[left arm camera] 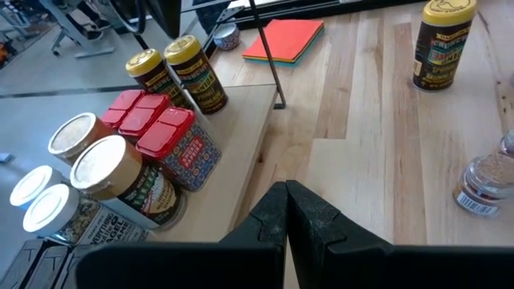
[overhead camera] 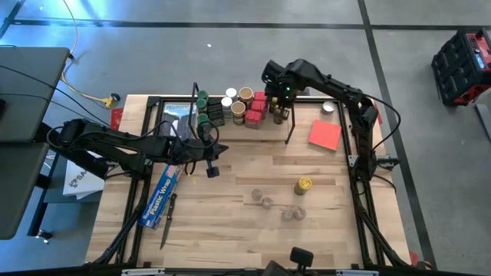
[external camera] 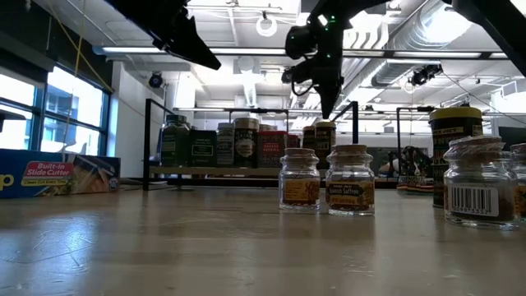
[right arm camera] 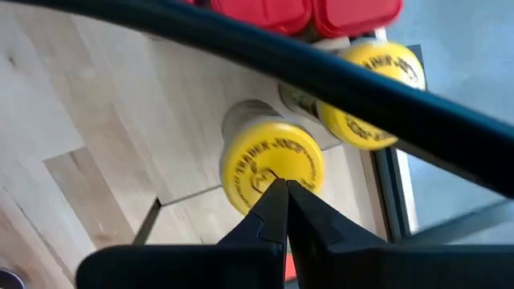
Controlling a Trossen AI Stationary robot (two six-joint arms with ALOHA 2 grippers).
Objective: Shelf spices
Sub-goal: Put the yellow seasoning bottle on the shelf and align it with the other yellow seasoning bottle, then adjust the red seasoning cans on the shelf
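Looks like a between-jars step: right gripper [right arm camera: 279,186], fingers pressed together and empty, hovers over yellow-lidded round spice jars [right arm camera: 273,164] on the black-wire wooden-board shelf [left arm camera: 245,132], so next it probably needs the lone yellow-lidded jar [overhead camera: 304,185] mid-table.

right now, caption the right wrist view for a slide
Shut right end effector poised over a yellow-lidded jar on the shelf.
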